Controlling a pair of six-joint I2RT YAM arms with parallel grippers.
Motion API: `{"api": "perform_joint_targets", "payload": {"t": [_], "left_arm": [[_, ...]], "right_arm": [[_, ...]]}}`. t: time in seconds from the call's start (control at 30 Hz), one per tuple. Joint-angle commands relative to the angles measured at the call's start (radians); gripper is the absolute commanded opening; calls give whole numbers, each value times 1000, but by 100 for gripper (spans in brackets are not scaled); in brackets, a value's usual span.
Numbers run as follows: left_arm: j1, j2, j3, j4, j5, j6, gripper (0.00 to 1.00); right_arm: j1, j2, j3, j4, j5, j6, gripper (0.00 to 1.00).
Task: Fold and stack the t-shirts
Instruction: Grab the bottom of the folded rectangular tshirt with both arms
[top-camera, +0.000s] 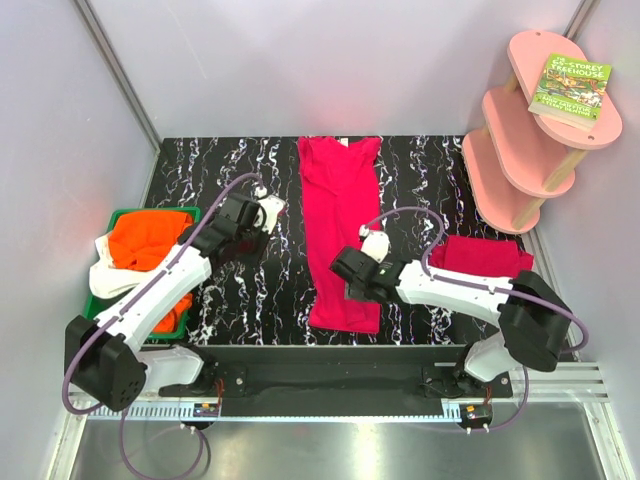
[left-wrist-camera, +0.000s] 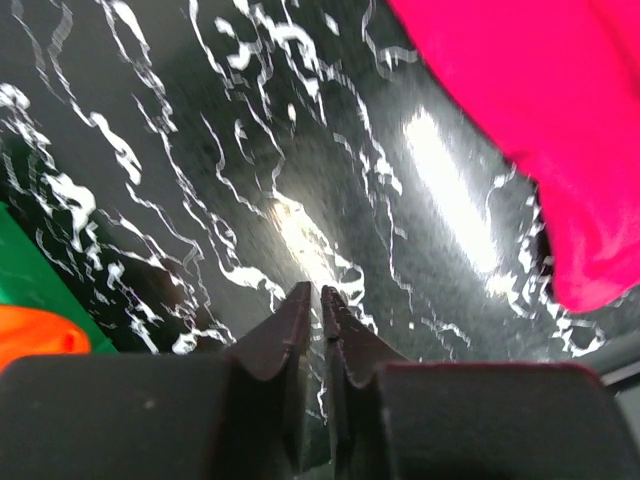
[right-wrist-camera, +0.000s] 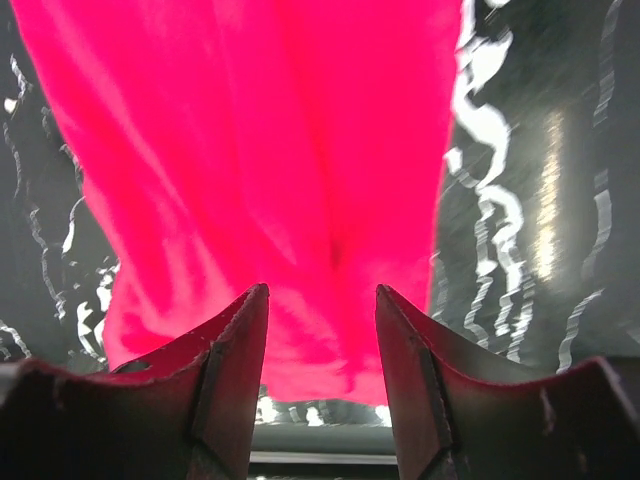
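Arm bases: left arm base (top-camera: 105, 365) and right arm base (top-camera: 535, 330) sit closest to us on the near edge, one on each side of the long pink t-shirt's (top-camera: 340, 220) bottom hem.
Green tray (top-camera: 115, 215): far left of that long shirt, well apart from it, half hidden under the left arm.
Orange t-shirt (top-camera: 150, 240): bunched up in the tray, not folded.
White t-shirt (top-camera: 105, 275): also crumpled, spilling over the tray's left rim, next to the orange one.
Left gripper (top-camera: 272, 208): just left of the long shirt's upper half, over bare table (top-camera: 230, 290). Wrist cam shows it (left-wrist-camera: 320, 300) with jaws pressed together and nothing between them; pink cloth (left-wrist-camera: 560, 130) is off to its right, not touching.
Long pink t-shirt: middle of the table, laid out flat lengthwise, collar at the far end, looks folded narrow.
Right gripper (top-camera: 343, 272): right over the long shirt's lower part, arm coming in from the right. Wrist cam (right-wrist-camera: 322, 300) has the jaws spread apart with only pink cloth (right-wrist-camera: 260, 150) showing in the gap. Can't tell if the tips touch it.
Folded pink t-shirt (top-camera: 480, 258): right of the long shirt, near edge partly covered by the right arm.
Pink shelf (top-camera: 520, 150): far right of the long shirt, three tiers, at the table's back corner.
Book (top-camera: 572, 87): lying on the shelf's top tier.
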Motion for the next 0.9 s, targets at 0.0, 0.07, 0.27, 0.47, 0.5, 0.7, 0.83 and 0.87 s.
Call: {"api": "perform_joint_targets", "payload": {"t": [0.0,0.07,0.27,0.47,0.5,0.7,0.83,0.87], "left_arm": [[4,-66,-27,20,24,33,16],[6,-72,-32,20,23,34,17],[17,-85,-41,18,32,34,18],[21,-68,-36,18,50,28,18],[21,-62,-33,20,53,27,18],[23,-40,-27,18,63,27,19],[24,-29,-29,17,63,25,19],[26,-26,-27,18,63,25,19]], "right_arm": [[53,35,10,12,68,156,54],[77,39,5,10,68,199,53],[114,38,-39,10,79,289,49],[116,-6,-102,9,91,347,49],[116,-11,-114,10,91,351,49],[119,-7,-133,18,78,351,47],[131,-7,-122,24,88,334,25],[133,-7,-119,26,93,331,18]]}}
